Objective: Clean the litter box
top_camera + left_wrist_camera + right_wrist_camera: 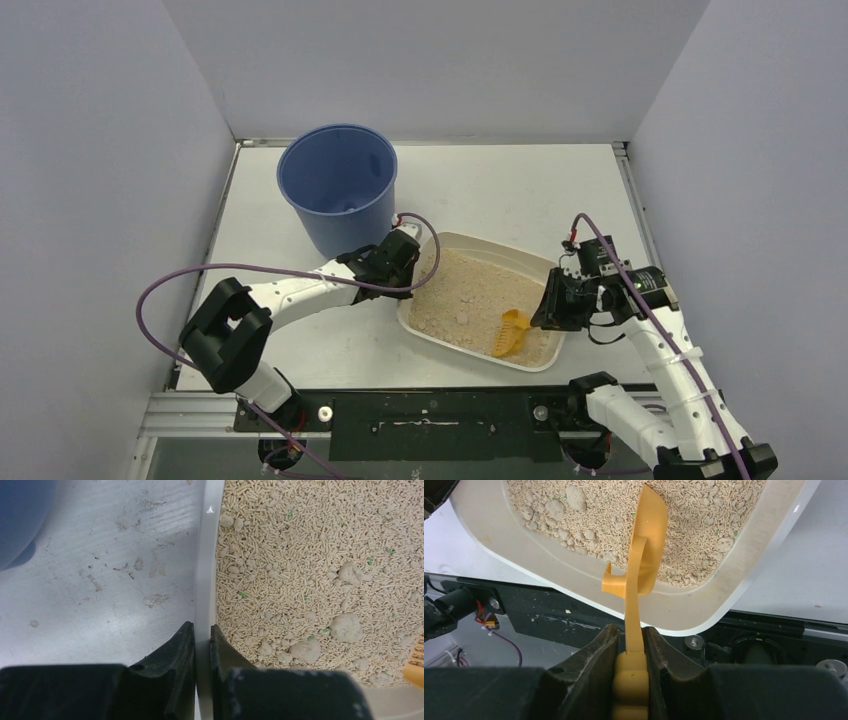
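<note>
Top external shows you the litter box [497, 248] on the surface [520, 190] just beside the blue bucket [338, 185], left pincer [412, 272] at its left rim, right pincer [548, 305] at its right side by the yellow scoop [512, 332]; left wrist shows you that left pincer pinched narrow on the white rim, one finger outside, one over the tan granules [310, 555]. Right wrist shows your right pincer clamped on the scoop's handle, its head over the granules.
</note>
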You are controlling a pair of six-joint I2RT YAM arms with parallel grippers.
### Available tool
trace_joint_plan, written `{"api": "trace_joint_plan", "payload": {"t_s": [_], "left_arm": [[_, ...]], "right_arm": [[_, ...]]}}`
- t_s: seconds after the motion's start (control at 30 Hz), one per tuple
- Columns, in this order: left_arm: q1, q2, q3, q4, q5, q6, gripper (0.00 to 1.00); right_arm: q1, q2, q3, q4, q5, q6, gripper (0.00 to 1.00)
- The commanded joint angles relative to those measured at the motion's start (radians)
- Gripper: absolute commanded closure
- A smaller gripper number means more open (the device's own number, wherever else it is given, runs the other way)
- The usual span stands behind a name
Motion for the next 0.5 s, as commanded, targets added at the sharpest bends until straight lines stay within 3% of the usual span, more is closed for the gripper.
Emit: {"api": "trace_joint_plan", "payload": {"t_s": [0.0,0.47], "left_arm": [[-0.009,-0.051,-0.025,0.103,-0.011,-0.008,1.0],[-0.028,-0.269,-0.212,0.419,-0.063,-0.026,1.0]], "right_arm": [[-0.025,-0.047,-0.093,0.048,-0.068,-0.007,1.0],[-0.045,-0.261,-0.419,0.252,-0.135,0.122,1.0]]}}
